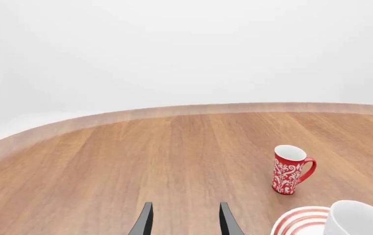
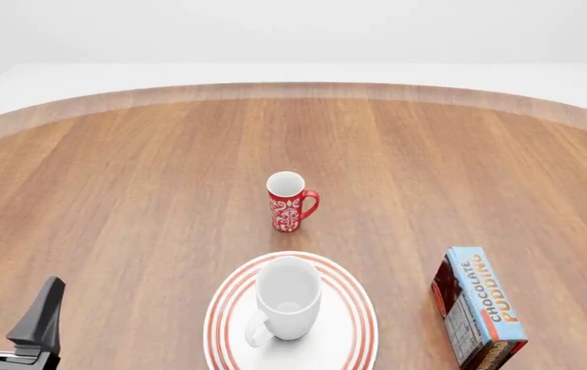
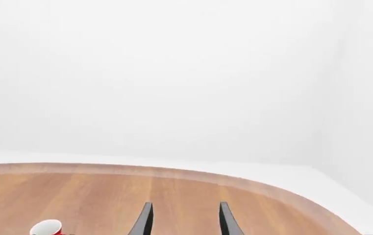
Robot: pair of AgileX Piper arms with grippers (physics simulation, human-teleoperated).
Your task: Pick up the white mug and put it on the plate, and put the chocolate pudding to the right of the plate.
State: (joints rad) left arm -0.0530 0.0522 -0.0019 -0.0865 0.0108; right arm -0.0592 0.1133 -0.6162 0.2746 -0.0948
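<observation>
The white mug [image 2: 288,297] stands upright on the plate [image 2: 353,324], which has red-orange rings, near the table's front edge; both also show in the left wrist view, the mug [image 1: 360,218] on the plate [image 1: 299,220]. The chocolate pudding [image 2: 481,304] box lies on the table to the right of the plate, apart from it. My left gripper [image 2: 13,304] is open at the front left, well away from the plate, with nothing between its fingers [image 1: 185,219]. My right gripper [image 3: 185,219] is open and holds nothing; it is outside the front view.
A slim red mug [image 2: 290,200] with white pattern stands upright behind the plate, near the table's middle, also seen as the red mug [image 1: 291,169] and red mug [image 3: 47,228]. The round wooden table's far edge [image 2: 293,89] curves across the back.
</observation>
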